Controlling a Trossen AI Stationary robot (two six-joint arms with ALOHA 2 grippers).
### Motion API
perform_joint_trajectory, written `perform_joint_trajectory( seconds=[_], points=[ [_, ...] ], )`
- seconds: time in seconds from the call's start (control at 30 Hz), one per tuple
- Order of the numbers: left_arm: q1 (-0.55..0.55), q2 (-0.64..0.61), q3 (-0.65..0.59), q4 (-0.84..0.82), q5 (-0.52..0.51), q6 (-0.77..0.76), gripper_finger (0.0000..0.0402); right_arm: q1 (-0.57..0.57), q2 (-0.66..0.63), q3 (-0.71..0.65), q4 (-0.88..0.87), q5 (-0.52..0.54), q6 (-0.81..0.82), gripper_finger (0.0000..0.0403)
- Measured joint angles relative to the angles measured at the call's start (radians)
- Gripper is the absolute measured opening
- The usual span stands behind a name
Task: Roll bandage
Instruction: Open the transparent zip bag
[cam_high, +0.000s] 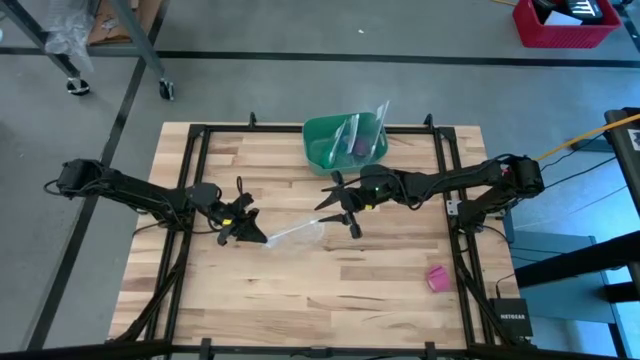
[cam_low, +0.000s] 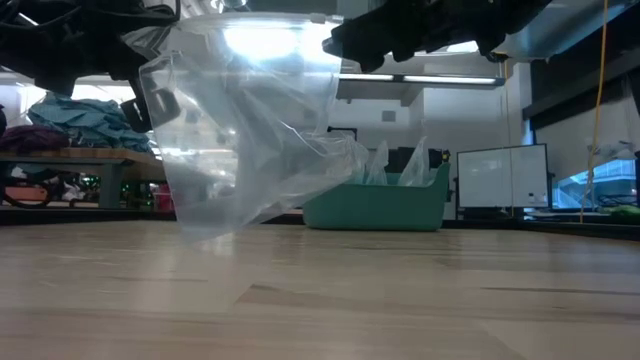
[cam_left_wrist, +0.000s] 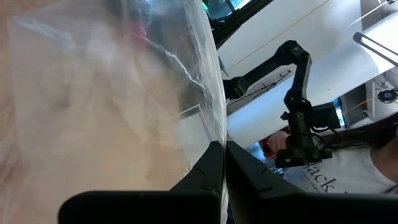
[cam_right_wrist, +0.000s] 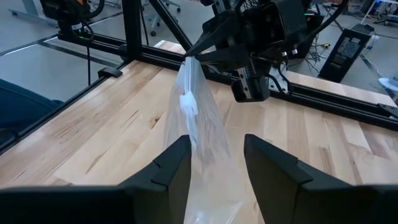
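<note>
Left gripper (cam_high: 252, 232) clamps the clear plastic bag (cam_high: 295, 233) at frame centre — right gripper (cam_high: 340, 205) partly open beside it; pink bandage (cam_high: 438, 278) sits lower right on the bench (cam_high: 300, 300).

A robotics lab or workshop with a bare grey concrete floor (cam_high: 300, 30). Two dark robot arms are mounted on a black metal frame (cam_high: 200, 135) around a pale butcher-block wooden table (cam_high: 330, 290). A small black network box (cam_high: 511, 316) sits at the table's corner, with cables trailing nearby. Beyond the table are a red plastic crate (cam_high: 563, 25), the wheeled legs of a metal cart (cam_high: 150, 60), a workbench heaped with cloth (cam_low: 70, 125), a computer monitor (cam_low: 500, 175), and long ceiling strip lights (cam_low: 440, 78).
</note>
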Motion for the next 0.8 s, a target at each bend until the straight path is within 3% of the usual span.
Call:
perform_joint_trajectory(
  seconds=[0.8],
  points=[
    [0.0, 0.0, 0.0, 0.0, 0.0, 0.0, 0.0, 0.0, 0.0, 0.0, 0.053, -0.079, -0.006, 0.0153]
  ],
)
